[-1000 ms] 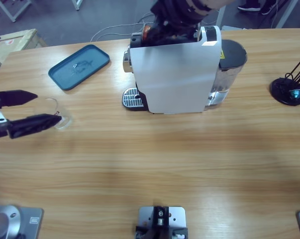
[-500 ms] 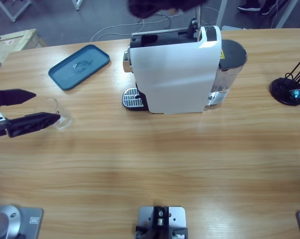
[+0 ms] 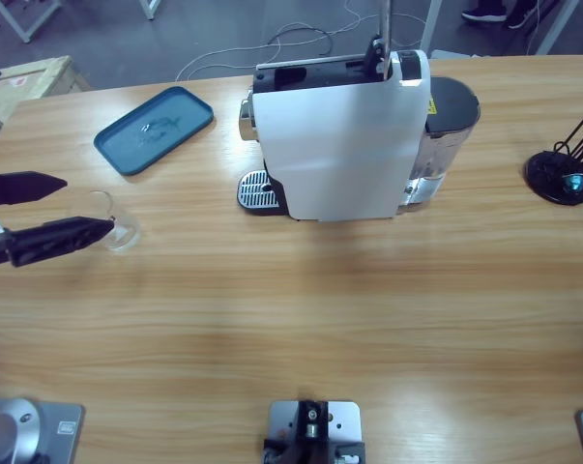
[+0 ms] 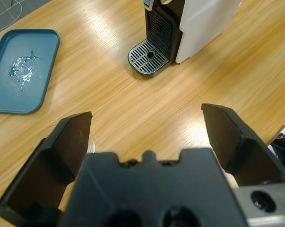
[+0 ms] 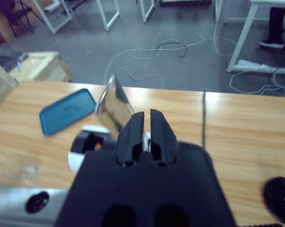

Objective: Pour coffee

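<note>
Looking down from the high view, we find the small clear drinking glass (image 3: 110,220) at the left side of the frame, standing upright on the desk (image 3: 301,309), below the blue tray (image 3: 154,130) and well apart from the white coffee machine (image 3: 344,135) in the upper middle. Our left tool (image 3: 73,207) comes in from the left edge with its jaws spread wide; its tips reach the glass's left side, and we cannot tell whether the lower one touches the wall. In the left wrist view the glass (image 4: 44,140) shows only as a faint rim at the lower left, beside one jaw. Any coffee in it is too faint for us to make out here.

We judge the glass light, rigid, smooth and breakable, so its wall is likely to slip under a weak squeeze and could crack under a harsh one. We would take it across the middle of the wall, jaws on opposite sides, and keep it upright on the way to the drip grate (image 4: 149,57) below the spout.

Our right tool (image 5: 143,136) has its jaws pressed together on nothing, raised above the machine's top.
</note>
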